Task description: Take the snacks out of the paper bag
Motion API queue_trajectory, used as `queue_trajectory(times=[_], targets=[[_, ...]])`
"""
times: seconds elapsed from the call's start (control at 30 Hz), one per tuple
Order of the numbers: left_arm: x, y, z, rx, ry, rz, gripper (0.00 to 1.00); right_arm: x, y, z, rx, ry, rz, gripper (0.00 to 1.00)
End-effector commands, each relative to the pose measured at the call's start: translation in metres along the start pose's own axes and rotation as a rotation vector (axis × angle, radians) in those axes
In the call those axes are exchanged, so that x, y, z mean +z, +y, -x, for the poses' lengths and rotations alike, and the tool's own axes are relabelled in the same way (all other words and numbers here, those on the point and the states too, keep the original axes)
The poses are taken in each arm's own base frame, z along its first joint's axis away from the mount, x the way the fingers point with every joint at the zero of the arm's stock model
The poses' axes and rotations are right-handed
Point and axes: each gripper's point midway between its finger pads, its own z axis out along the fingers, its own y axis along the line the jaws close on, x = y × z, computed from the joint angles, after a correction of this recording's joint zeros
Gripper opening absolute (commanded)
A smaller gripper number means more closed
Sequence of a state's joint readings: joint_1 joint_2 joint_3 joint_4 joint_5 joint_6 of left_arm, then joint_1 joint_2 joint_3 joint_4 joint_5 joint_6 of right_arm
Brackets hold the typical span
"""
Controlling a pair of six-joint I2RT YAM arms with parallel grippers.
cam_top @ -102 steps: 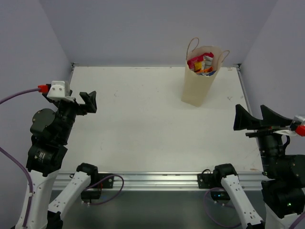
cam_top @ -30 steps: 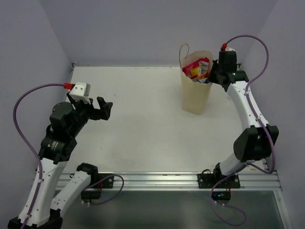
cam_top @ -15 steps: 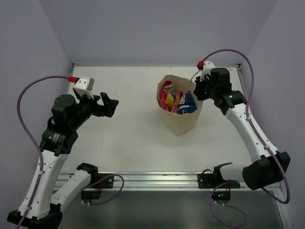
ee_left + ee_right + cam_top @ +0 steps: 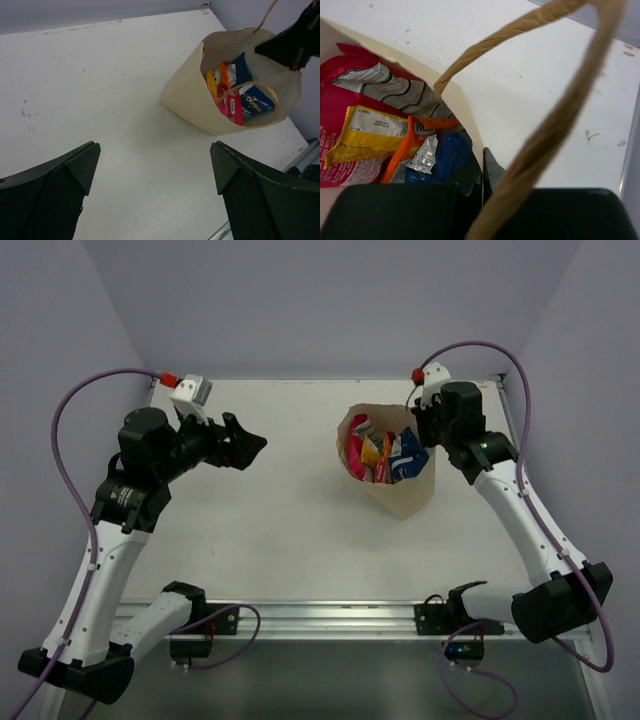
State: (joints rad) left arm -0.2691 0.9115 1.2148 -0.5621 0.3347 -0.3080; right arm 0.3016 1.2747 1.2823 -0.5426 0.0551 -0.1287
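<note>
Pale lilac walls (image 4: 300, 300) close round a white tabletop (image 4: 280, 530). The right gripper (image 4: 482, 174) is pressed together on the rim of the paper bag (image 4: 398, 495); in the right wrist view the tan wall runs down between the two fingers with no gap to see, though only slivers of them show above the black gripper body that fills the bottom of that view. One twisted handle (image 4: 555, 115) crosses close to the lens, blurred; its top runs out of the frame. Just beyond the pinched rim the snacks (image 4: 380, 450) lie packed together inside the mouth: the blue Doritos bag (image 4: 254, 101) nearest the gripper; the orange packet (image 4: 410, 142) beside it, mostly buried; the small yellow bar wrapper (image 4: 367, 137) next; the large pink-and-silver bag (image 4: 385, 82) against the far wall. More pink shows under the yellow wrapper; whether that is a separate packet I cannot tell. The bag leans instead of standing straight; its base is hidden by its own side, so how it meets the tabletop is unclear; it sits right of centre, toward the far edge. Well apart on the left, the left gripper (image 4: 154, 149) hangs above bare tabletop with its fingers spread wide, holding nothing, pointed toward the bag; only the finger ends show in its own view.
</note>
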Motion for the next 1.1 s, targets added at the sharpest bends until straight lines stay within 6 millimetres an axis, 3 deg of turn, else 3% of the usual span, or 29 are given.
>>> queue_trajectory(times=[0.0, 0.27, 0.37, 0.4, 0.43, 0.7, 0.9, 1.07], targets=[[0.001, -0.027, 0.024, -0.022, -0.032, -0.12, 1.0, -0.04, -0.029, 0.08, -0.014, -0.302, -0.162, 0.0], [0.031, -0.055, 0.032, -0.054, -0.015, -0.205, 1.0, -0.048, -0.035, 0.086, -0.121, -0.375, -0.268, 0.0], [0.049, -0.08, 0.027, -0.056, 0.004, -0.222, 1.0, -0.043, -0.031, 0.081, -0.126, -0.362, -0.276, 0.0], [0.051, -0.099, 0.024, -0.051, 0.01, -0.26, 1.0, -0.04, -0.03, 0.079, -0.113, -0.354, -0.269, 0.0], [0.058, -0.1, 0.024, -0.071, 0.003, -0.231, 1.0, -0.038, -0.029, 0.077, -0.107, -0.346, -0.27, 0.0], [0.098, -0.159, -0.02, -0.172, 0.055, -0.183, 0.97, -0.023, -0.02, 0.054, -0.068, -0.3, -0.326, 0.0], [0.127, -0.173, -0.057, -0.21, 0.11, -0.097, 0.93, -0.014, -0.001, 0.029, -0.069, -0.281, -0.318, 0.0], [0.147, -0.187, -0.073, -0.219, 0.148, -0.087, 0.84, -0.017, 0.003, 0.027, -0.071, -0.283, -0.353, 0.0]])
